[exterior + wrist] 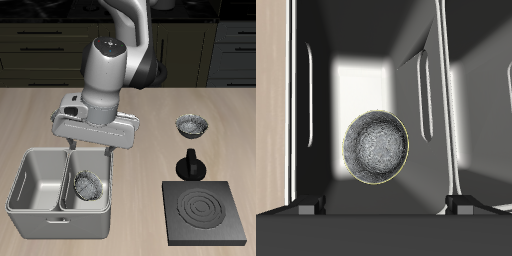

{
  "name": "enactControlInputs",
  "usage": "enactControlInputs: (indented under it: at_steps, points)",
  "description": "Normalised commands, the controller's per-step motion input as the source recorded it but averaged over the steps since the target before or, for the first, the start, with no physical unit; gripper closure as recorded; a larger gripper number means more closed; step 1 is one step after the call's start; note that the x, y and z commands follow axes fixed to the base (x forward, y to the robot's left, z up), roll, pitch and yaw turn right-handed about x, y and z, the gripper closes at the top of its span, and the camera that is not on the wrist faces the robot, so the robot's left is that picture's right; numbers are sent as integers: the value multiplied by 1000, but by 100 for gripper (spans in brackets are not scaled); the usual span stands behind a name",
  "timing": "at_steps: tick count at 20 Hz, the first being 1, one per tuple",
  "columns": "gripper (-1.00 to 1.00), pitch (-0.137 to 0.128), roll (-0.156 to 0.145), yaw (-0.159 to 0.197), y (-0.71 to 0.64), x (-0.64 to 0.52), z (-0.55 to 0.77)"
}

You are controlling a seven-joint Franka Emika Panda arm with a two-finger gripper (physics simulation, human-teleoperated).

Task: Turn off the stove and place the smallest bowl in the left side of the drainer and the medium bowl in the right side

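We saw the tool point(88, 150) hanging wide apart and empty directly above a bowl point(376, 146) lying in one drainer point(25, 165) compartment, while another bowl point(191, 124) sat well away on the worktop point(40, 110) past the stove point(206, 212).

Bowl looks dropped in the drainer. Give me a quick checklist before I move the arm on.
1. Stove off: ok, the coil rings look dark, with the knob just behind the plate.
2. A bowl in the drainer: ok, one bowl lies on the floor of the compartment nearer the stove.
3. Which bowl that is, smallest or medium: cannot tell from these views.
4. Gripper released: ok, its fingers stand apart above the bowl, holding nothing.
5. Other drainer compartment: not ok, nothing is in it yet.
6. Next bowl reachable: ok, a second bowl sits upright on the table behind the knob, nothing over it.
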Motion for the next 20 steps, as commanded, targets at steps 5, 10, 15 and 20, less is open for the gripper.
enactControlInputs:
  at_steps: [5,10,15,20]
  points:
    - [-100,-27,69,-19,175,-415,-111]
    - [-100,-32,72,5,290,-561,-24]
    - [-100,-10,8,32,103,-479,2]
    - [-100,-52,47,66,28,-384,97]
